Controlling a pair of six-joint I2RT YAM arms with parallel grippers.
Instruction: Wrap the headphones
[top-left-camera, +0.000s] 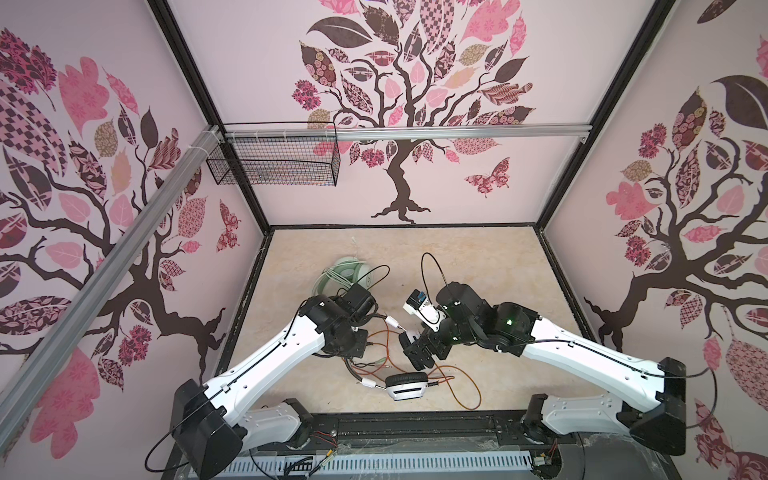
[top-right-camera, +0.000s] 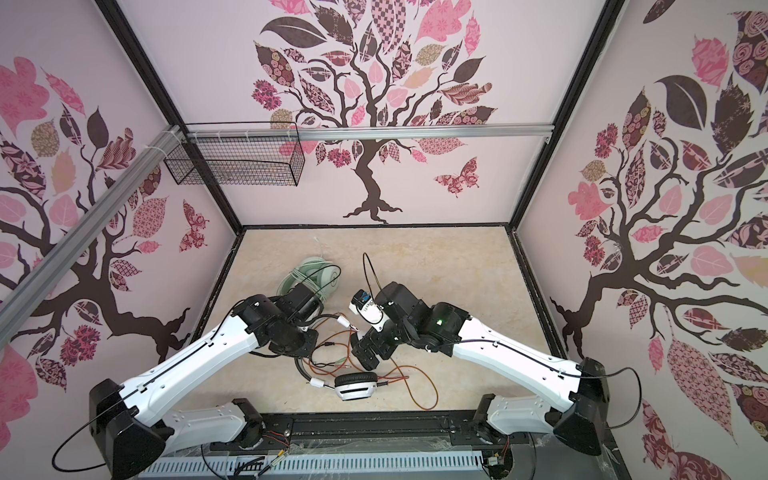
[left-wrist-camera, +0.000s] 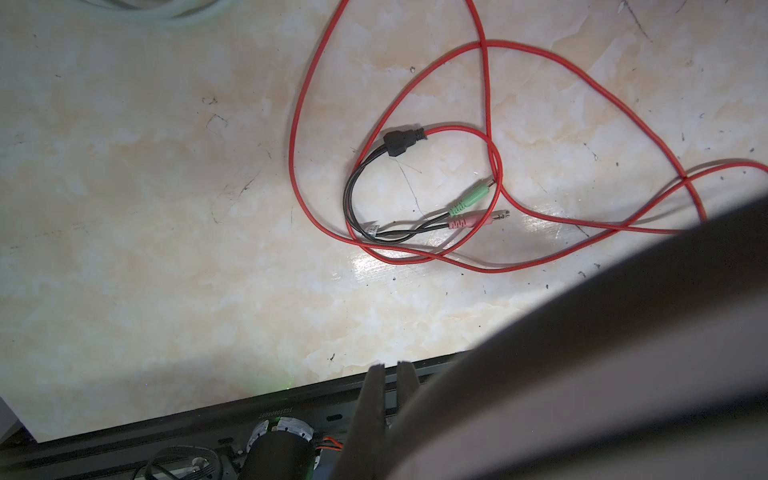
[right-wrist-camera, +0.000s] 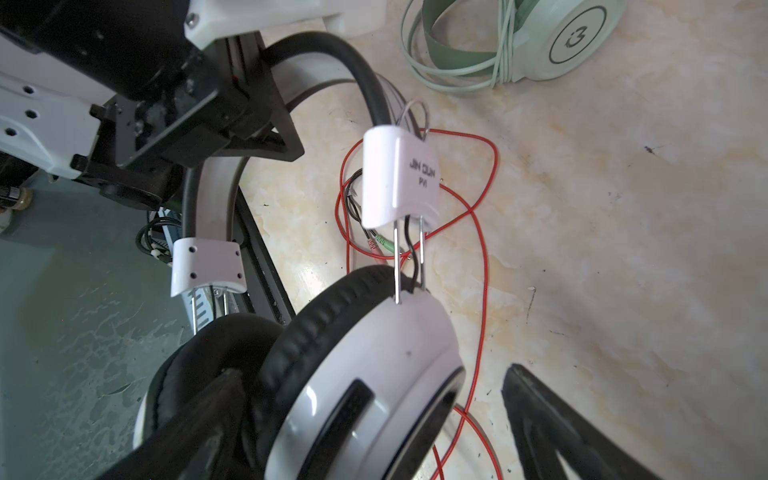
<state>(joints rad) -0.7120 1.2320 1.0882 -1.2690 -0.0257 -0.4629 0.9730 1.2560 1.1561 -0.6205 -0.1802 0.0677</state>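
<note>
The white-and-black headphones stand near the table's front. One white earcup (top-left-camera: 404, 387) rests low and the other (right-wrist-camera: 374, 374) sits between my right gripper's fingers. My right gripper (right-wrist-camera: 372, 372) (top-left-camera: 417, 353) is open, its jaws wide on either side of that earcup, with a clear gap on one side. My left gripper (left-wrist-camera: 390, 368) is shut on the thin black headband (right-wrist-camera: 365, 95). The orange-red cable (left-wrist-camera: 490, 104) (top-left-camera: 457, 380) lies in loose loops with green and pink plugs (left-wrist-camera: 469, 208). The mint-green headphones (top-left-camera: 347, 270) (right-wrist-camera: 561, 37) lie further back, with the pale green cable (right-wrist-camera: 457, 75) wound round them.
A black wire basket (top-left-camera: 274, 162) hangs on the back-left rail. Patterned walls close in the table on three sides. A black rail (top-left-camera: 415, 424) runs along the front edge between the two arm bases.
</note>
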